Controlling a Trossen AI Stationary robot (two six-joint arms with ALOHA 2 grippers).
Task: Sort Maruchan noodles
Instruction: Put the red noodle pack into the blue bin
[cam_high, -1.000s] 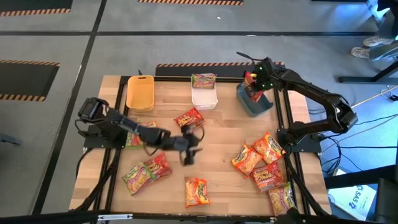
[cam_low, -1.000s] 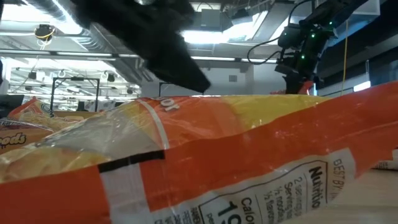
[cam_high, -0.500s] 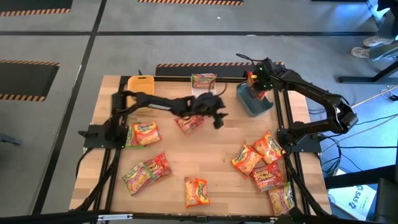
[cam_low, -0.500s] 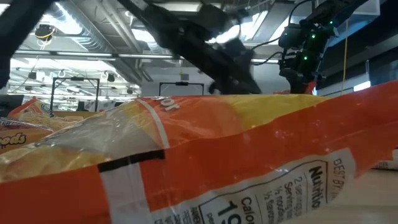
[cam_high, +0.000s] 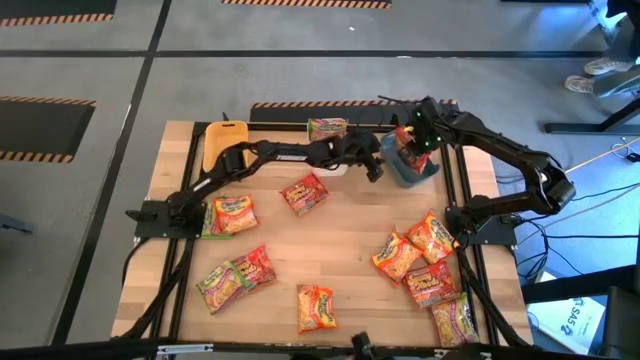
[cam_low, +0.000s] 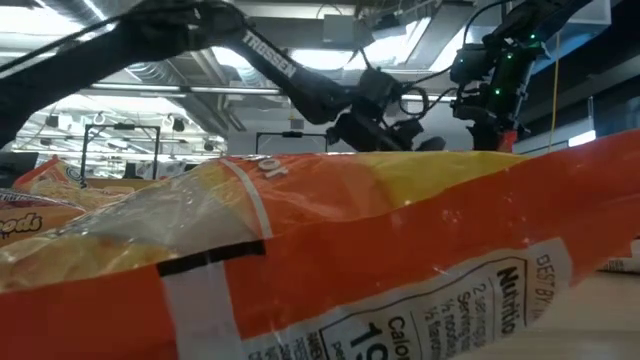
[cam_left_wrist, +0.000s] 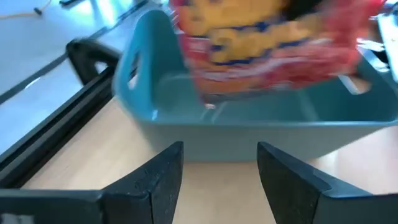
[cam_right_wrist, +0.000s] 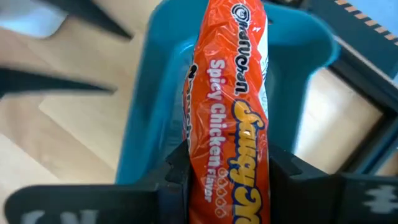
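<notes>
A red Maruchan packet (cam_right_wrist: 231, 93) hangs over the blue-grey bin (cam_high: 420, 172) at the table's far right, with my right gripper (cam_high: 410, 140) shut on it. My left gripper (cam_high: 375, 167) stands open and empty just left of that bin; its wrist view shows the bin's wall (cam_left_wrist: 249, 130) and the red packet (cam_left_wrist: 267, 43) close ahead. Several more noodle packets lie flat on the table: one in the middle (cam_high: 305, 192), some at the left (cam_high: 232, 213) and a cluster at the near right (cam_high: 415, 265). Another packet (cam_high: 327, 128) lies in the white bin. My right gripper pinches the red packet's upper end (cam_right_wrist: 229, 177) between its two fingers (cam_right_wrist: 179, 171), which lie across the packet. The fingers come steeply from above. The packet hangs lengthwise below them, with its lower end inside the blue-grey bin; whether it touches the bin's floor I cannot tell.
The yellow bin (cam_high: 225, 148) and the white bin (cam_high: 330, 160) stand along the far edge, partly under my left arm. A black frame rail (cam_high: 455, 200) runs beside the blue-grey bin. An orange packet (cam_low: 320, 260) lies right in front of the low camera.
My left gripper has swept from the table's middle toward the far right edge, up to the blue-grey bin, part open all the while. The packets on the table have stayed where they were.
</notes>
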